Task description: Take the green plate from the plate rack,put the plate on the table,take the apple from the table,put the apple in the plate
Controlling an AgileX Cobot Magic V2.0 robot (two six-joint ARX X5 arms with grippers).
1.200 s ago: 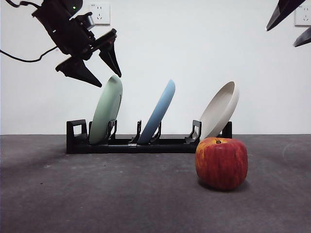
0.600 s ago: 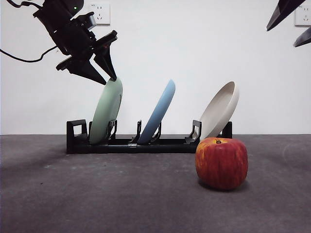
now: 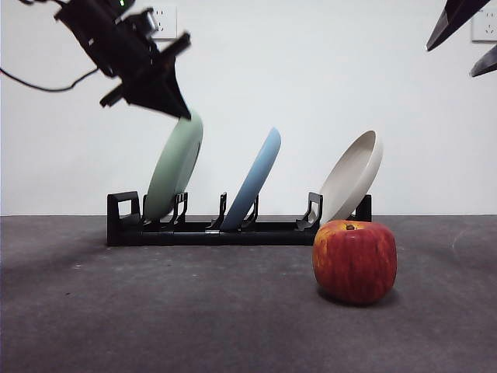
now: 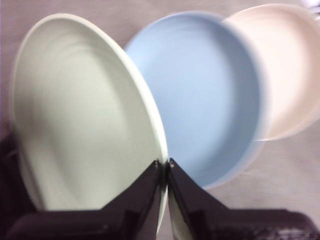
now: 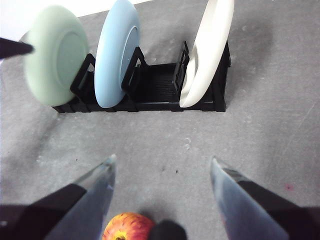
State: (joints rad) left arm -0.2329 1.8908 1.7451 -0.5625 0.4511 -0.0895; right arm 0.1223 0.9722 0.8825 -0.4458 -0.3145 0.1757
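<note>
The green plate (image 3: 174,167) is leaning in the end slot of the plate rack (image 3: 233,230), tilted toward the middle of the rack, with its lower edge down among the black prongs. I am pinching its top rim with my left fingers (image 3: 180,110), which are coming in from above at the rack's end. In my left wrist view these fingers (image 4: 164,169) are closing tight on the thin rim of the green plate (image 4: 85,120), one on each face of it, with only the rim between them.

Next along the rack a light blue plate (image 3: 254,181) is leaning the same way, and a beige plate (image 3: 351,177) is leaning at the far end. In my left wrist view the blue plate (image 4: 205,100) is showing just behind the green one and the beige plate (image 4: 285,65) behind that.

The apple (image 3: 354,260) is sitting on the dark grey surface (image 3: 155,311), in front of the rack's beige-plate end and apart from it.

My right fingers (image 5: 162,175) are hanging spread wide apart, gripping nothing, high above the surface, with the apple (image 5: 127,226) below them and the rack (image 5: 150,85) beyond. In the front view they are showing only as dark tips (image 3: 466,35) at an upper corner.
</note>
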